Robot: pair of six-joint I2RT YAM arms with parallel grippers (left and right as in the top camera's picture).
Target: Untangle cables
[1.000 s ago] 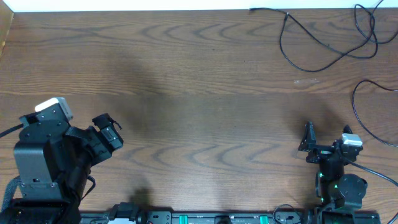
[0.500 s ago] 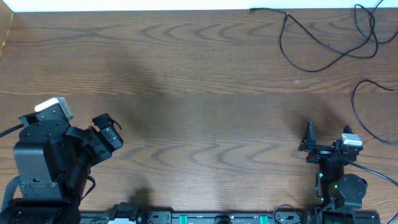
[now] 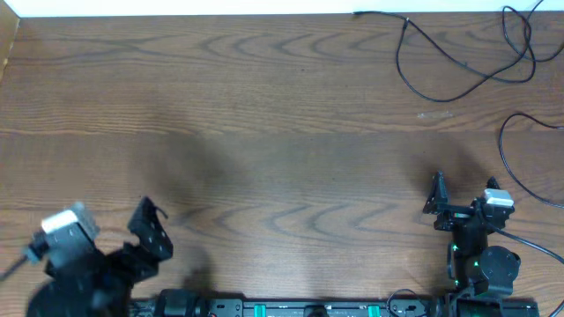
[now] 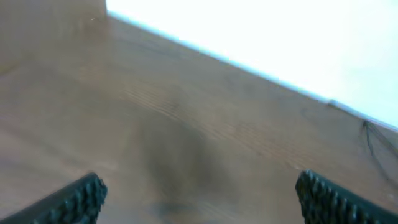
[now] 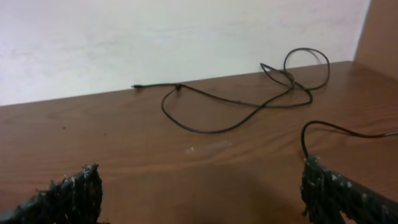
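Both of your tools are released and carry nothing. The left tool (image 4: 199, 186) shows its ribbed black fingers spread wide over bare wood, and the right tool (image 5: 200, 171) frames open board the same way. Each is raised above the near edge of the brown wood-grain tabletop (image 3: 282, 114), the left one at the near left corner and blurred in the overhead view, the right one at the near right. That reads as a waiting pose, well apart from the work. The thin black flexible cords (image 5: 289, 81) lie in the far right corner. One long strand starts with a small plug right at the far edge, sags toward you in a wide loop, then climbs into a cluster of crossing loops, where it appears still tangled. A separate black cord loop (image 3: 501, 141) curves in from the right edge, nearer your right tool and not touching the others as far as I can tell. I can't pick out a white cord with any certainty. Mind the borders: the far edge meets a white wall, an upright brown side panel (image 5: 380, 31) stands just right of the cluster, and the cords run out of the overhead view on the right. Your free room is the broad bare middle and left, so I'd judge that the place to draw strands out, with the right tool closer for the reach.
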